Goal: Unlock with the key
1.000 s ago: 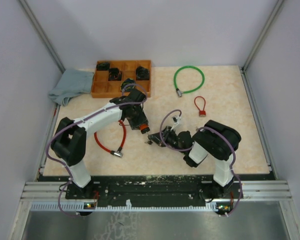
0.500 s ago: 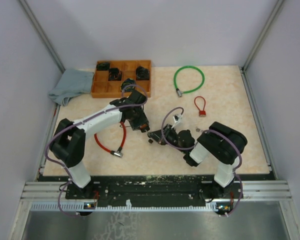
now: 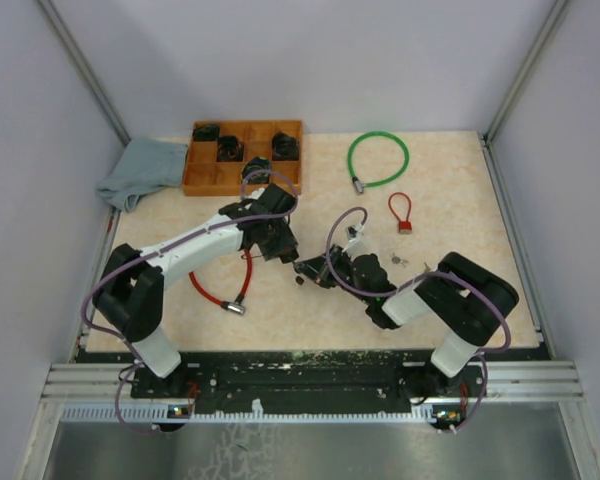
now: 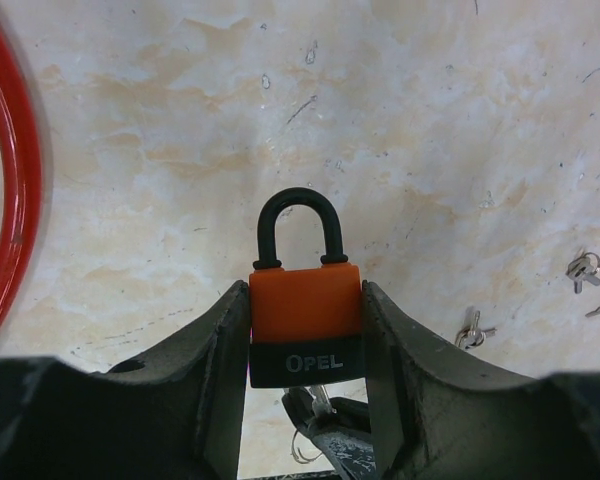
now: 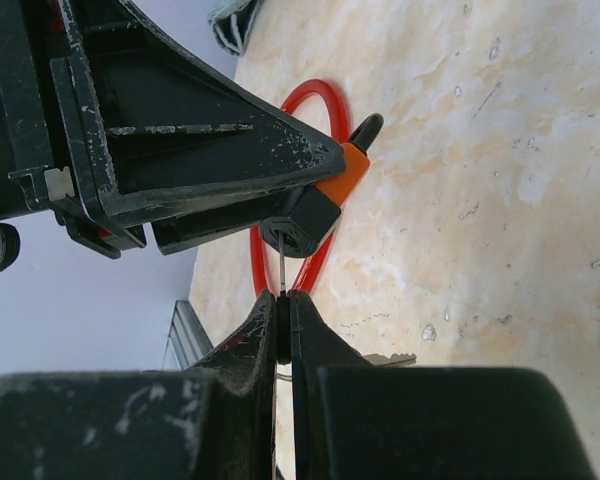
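The left hand (image 4: 305,296) clamps an orange padlock (image 4: 305,318) over the tabletop (image 4: 460,150). The right hand (image 5: 282,308) pinches a key (image 5: 281,262), its tip seemingly inside the padlock's underside.

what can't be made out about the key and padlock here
Left wrist: keyhole of the padlock faces away, hidden by its own body in the left gripper.
Right wrist: the key in the right gripper is an edge-on thin line; its depth in the padlock cannot be told.
Top external: the grippers cover padlock and key; both too small.

Left hand (image 3: 281,246) and right hand (image 3: 308,271) meet, both clamped.
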Robot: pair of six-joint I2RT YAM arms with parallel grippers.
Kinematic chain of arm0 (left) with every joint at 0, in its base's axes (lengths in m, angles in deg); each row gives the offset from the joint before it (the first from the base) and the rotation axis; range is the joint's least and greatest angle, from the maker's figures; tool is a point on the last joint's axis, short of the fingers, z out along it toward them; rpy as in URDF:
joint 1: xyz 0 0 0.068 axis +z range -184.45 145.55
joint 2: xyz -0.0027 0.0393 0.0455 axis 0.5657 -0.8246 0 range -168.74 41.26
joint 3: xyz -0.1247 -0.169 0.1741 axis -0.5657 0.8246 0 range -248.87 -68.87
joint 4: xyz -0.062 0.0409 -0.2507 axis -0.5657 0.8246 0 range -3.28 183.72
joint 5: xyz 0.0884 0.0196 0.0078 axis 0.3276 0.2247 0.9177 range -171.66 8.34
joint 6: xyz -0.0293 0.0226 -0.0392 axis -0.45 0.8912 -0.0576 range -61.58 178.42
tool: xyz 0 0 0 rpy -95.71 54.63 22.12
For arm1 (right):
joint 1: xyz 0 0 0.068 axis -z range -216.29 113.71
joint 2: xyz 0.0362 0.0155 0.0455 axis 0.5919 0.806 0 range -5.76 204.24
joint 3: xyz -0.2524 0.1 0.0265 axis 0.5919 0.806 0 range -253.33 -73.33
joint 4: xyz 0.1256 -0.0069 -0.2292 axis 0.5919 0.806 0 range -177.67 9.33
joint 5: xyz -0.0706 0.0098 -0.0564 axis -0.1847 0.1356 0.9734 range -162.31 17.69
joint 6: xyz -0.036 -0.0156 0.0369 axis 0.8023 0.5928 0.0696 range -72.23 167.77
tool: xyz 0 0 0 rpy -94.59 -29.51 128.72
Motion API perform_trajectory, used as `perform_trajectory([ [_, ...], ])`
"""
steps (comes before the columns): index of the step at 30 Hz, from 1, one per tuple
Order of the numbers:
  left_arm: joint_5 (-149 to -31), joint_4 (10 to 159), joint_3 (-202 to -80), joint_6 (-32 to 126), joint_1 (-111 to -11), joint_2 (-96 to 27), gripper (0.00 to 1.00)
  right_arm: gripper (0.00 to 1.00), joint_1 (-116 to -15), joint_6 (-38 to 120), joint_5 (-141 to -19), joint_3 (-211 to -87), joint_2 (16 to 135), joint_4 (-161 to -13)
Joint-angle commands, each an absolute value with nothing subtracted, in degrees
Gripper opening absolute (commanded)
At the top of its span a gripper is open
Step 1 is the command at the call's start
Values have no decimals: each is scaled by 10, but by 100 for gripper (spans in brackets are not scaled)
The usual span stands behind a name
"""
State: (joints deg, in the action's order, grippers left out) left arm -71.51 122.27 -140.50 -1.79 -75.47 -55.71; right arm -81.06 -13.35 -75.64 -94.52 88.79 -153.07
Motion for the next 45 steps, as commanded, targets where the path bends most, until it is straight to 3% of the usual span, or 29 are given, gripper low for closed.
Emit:
perform_trajectory([
  [1, -754, 1261, -1400, -25, -778, -546, 0, 0, -804, -124, -671, -969, 855, -1550],
  [15, -667, 1306, -1416, -23, -778, -535, 0, 0, -816, -125, -648, -946, 824, -1559],
  [45, -647, 1272, -1391, -28, -784, -517, 0, 0, -848, -119, -700, -957, 802, -1552],
])
